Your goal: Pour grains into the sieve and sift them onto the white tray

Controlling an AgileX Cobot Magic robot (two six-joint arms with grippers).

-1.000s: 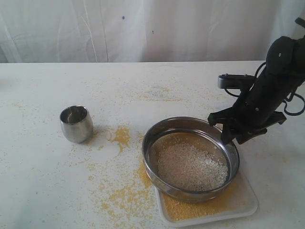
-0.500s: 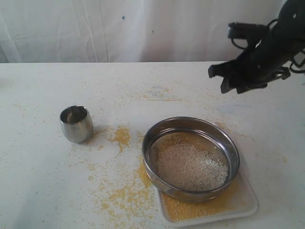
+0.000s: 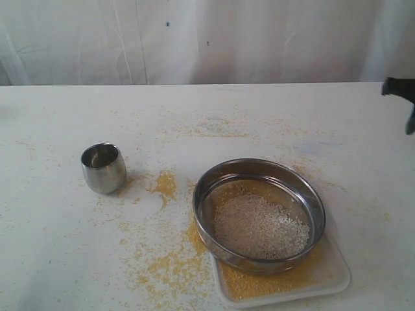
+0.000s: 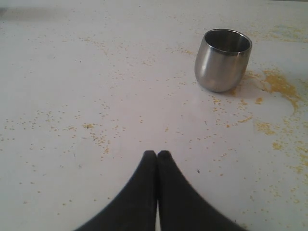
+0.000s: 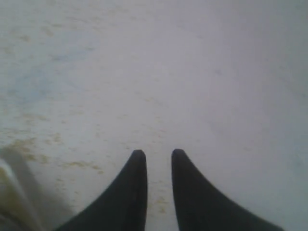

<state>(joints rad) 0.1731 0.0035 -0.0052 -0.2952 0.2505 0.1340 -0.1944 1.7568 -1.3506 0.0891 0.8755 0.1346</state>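
Note:
The sieve, a wide steel ring, rests on the white tray at the front right. Pale coarse grains lie heaped on its mesh, and fine yellow meal covers the tray beneath. My right gripper hangs over bare table away from the sieve, jaws apart with nothing between them; in the exterior view only a dark bit of the right arm shows at the right edge. My left gripper is shut and empty, low over the table, some way from the steel cup.
The small steel cup stands upright at the left. Yellow meal is spilled on the white table between cup and sieve, and more lies in front of the tray's left side. A white curtain hangs behind the table.
The right arm has lifted from the sieve's far right rim and drawn back to the right, almost out of the exterior view. Sieve, tray and cup have not moved.

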